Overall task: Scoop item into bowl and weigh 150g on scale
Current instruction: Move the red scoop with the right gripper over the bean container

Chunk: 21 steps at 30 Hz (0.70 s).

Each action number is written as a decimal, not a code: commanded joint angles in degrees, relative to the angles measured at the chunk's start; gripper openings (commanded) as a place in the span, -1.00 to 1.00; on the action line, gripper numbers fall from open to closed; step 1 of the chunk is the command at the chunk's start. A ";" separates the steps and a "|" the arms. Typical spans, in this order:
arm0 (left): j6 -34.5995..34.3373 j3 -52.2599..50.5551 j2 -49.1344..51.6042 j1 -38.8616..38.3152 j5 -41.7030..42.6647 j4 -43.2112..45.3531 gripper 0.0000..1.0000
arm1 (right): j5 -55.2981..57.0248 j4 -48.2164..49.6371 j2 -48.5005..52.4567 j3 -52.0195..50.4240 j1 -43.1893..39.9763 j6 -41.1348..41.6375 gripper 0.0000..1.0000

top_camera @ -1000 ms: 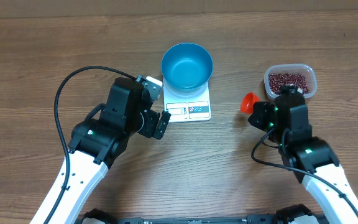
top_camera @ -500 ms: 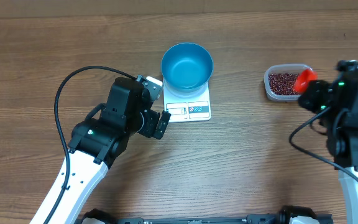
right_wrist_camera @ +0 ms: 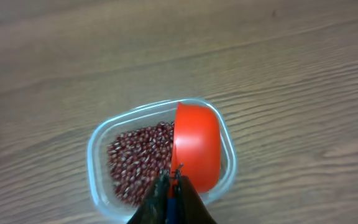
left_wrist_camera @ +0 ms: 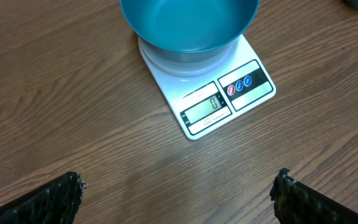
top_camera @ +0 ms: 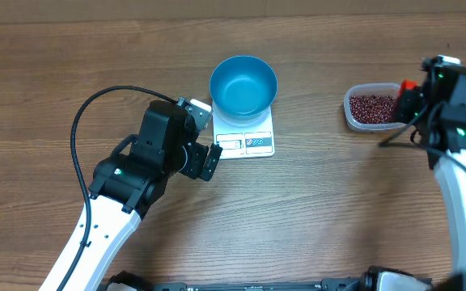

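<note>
Holds left fingers wide apart and empty near the scale, with the bowl sitting empty on it. Clamps right fingers shut on the red scoop over the beans in the clear tub; best to dip its lip deep, then lift level.

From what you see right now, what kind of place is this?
Probably a robot test bench set up for kitchen weighing: a wooden table, a white kitchen scale under a blue bowl, and a clear tub of red beans.
</note>
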 commanded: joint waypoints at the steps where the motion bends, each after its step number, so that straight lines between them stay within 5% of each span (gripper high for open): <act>1: -0.52 -0.42 0.33 -0.15 -0.81 0.17 0.99 | 0.07 2.71 5.18 1.25 -0.15 -1.60 -0.92; 21: -0.52 -0.42 0.33 -0.15 -0.81 0.17 0.99 | -7.32 4.22 12.57 -3.41 -0.15 -1.60 -0.93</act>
